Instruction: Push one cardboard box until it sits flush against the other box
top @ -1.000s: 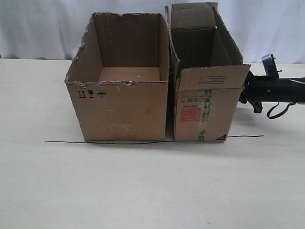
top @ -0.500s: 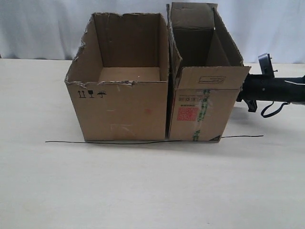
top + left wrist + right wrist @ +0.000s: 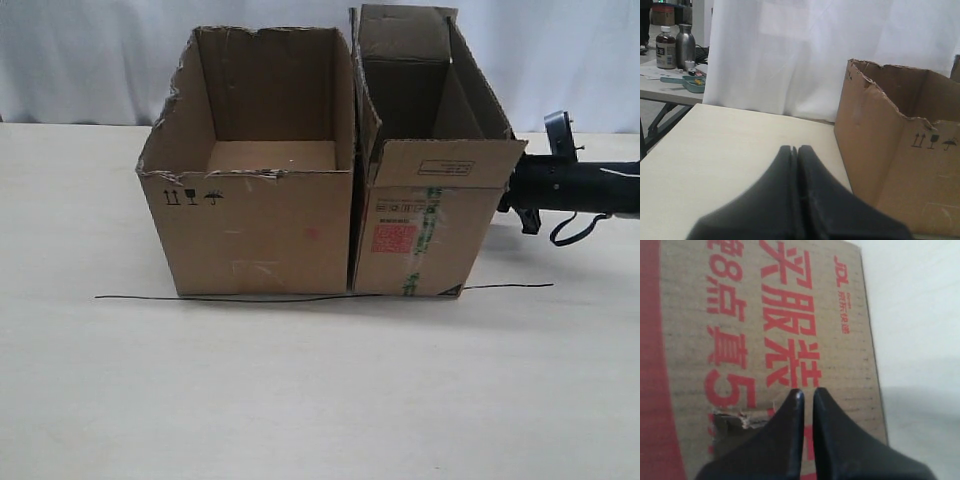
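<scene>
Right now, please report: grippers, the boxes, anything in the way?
Left gripper shut, apart from boxes. Right gripper shut, tips at red-printed side of cardboard box. It sits against other box, thin dark seam between. Black wire along their front.

We see a pale beige flat table [image 3: 300, 400] carrying two open boxes. On the left stands a wider brown cardboard box with ragged torn top edges [image 3: 250, 235]. Close against its right side stands a narrower, taller brown cardboard box with a red square label [image 3: 415, 240]. A thin black wire [image 3: 140, 297] lies along their near edges.
</scene>
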Tool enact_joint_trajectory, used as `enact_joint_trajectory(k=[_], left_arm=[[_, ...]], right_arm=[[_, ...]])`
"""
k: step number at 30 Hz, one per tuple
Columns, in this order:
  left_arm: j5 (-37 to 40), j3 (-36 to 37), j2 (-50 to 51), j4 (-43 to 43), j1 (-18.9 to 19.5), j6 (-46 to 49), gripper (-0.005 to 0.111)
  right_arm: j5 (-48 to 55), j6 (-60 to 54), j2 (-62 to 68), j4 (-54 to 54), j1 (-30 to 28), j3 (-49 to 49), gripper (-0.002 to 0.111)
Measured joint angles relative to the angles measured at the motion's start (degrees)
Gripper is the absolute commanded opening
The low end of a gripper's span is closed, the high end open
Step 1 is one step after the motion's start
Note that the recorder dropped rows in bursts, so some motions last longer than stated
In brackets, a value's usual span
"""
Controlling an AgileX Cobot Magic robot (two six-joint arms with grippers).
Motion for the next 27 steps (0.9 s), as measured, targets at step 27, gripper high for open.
enact_joint_trajectory(k=[27], left_arm=[[0.0,0.0,0.0,0.0,0.0,0.0,0.0]], right_arm=[[-25.0,12.8,-86.8,-33.2,-7.4,51.8,0.005]])
